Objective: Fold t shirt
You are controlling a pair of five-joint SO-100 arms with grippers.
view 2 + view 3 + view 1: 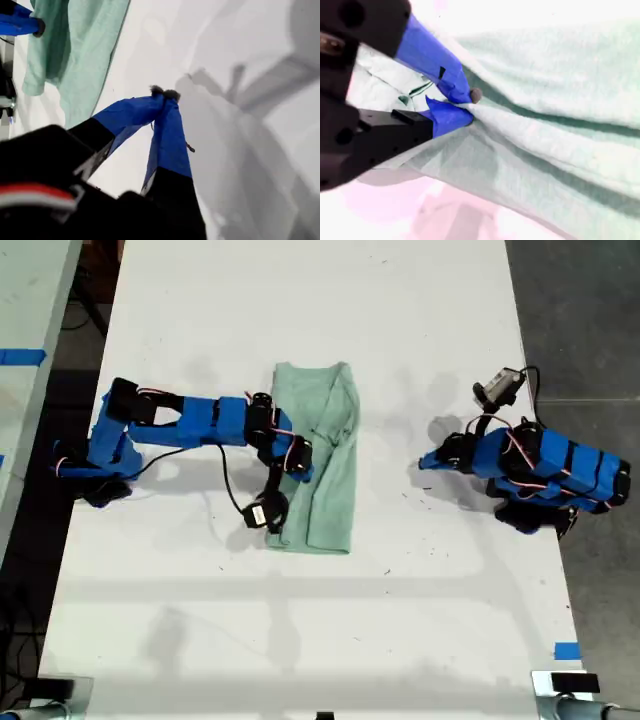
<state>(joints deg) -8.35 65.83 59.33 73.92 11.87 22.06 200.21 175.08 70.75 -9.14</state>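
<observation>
While the pale mint-green, creased cloth t shirt (325,455) lies folded into a long narrow strip near the middle of the white counter (300,300), my second gripper (470,107) has its blue-taped jaws pinching a ridge of the fabric, with taut folds of cloth running away from the tips. Seen from the exterior view, that arm reaches in from the exterior view's left and its gripper (300,455) sits near the middle of the shirt's width, about halfway along the strip. My first gripper (164,93) has its 2 blue jaws pressed together at the tips with nothing between them, poised over bare counter, the shirt (75,45) lying well apart from it. On the exterior view's right, this gripper (428,462) points toward the shirt across an open stretch of counter
</observation>
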